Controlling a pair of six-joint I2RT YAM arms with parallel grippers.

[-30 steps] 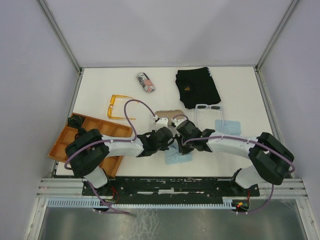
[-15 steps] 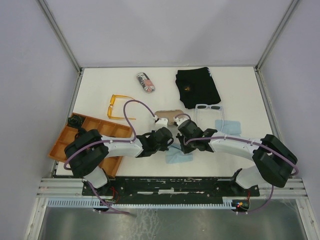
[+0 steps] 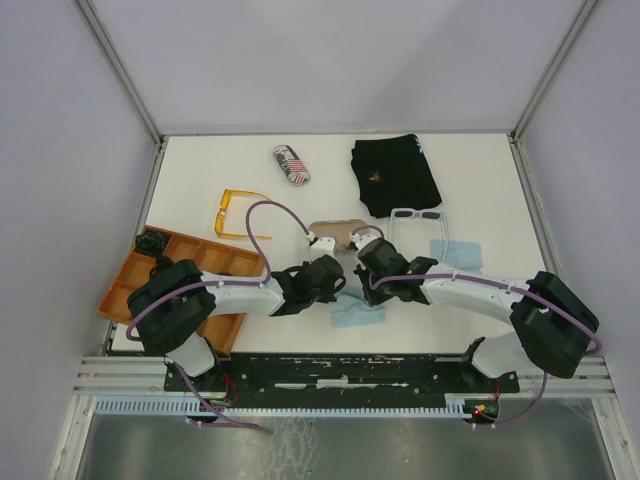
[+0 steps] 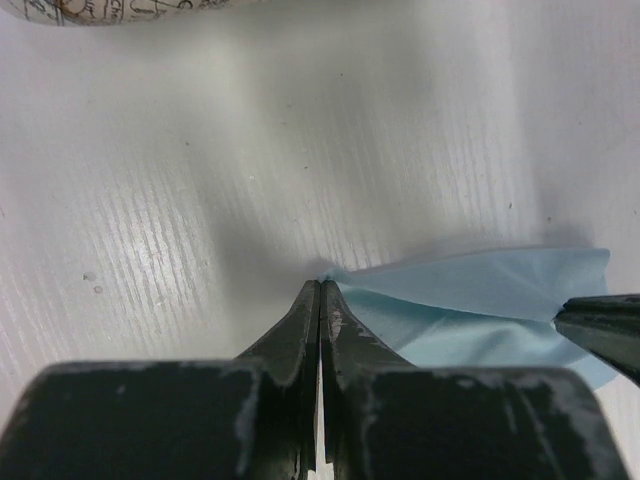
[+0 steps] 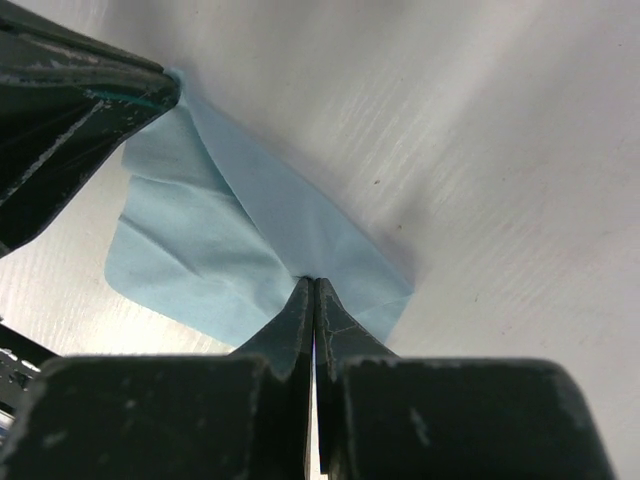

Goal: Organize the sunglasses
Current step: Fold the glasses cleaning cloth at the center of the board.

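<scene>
- Left gripper [image 4: 320,300]: fingers pressed together on a corner of the blue cloth [image 4: 470,300], low centre of the left wrist view, with that corner seemingly raised a little off the white table [image 4: 200,180]
- Right gripper [image 5: 314,295]: fingers also together, pinching the cloth's far edge at the centre of the right wrist view; the other gripper's dark tip fills the upper left
- Seen from above, the two grippers meet mid-frame with the cloth slack just below them
- The orange pair [image 3: 238,212] lies left of centre with its arms unfolded, just above the tray [image 3: 215,262]
- The white pair [image 3: 417,216] lies right of centre, just below a black bag [image 3: 395,173]; neither pair is being touched
- Both pairs look light and thin, probably stiff plastic fronts on springy arms that could fold or snap at the hinge
- The lenses would likely be slick and quick to smear or scratch
- The safest hold is judged to be the bridge or a front corner by the hinge, squeezed gently, never on a lens or an arm tip
</scene>
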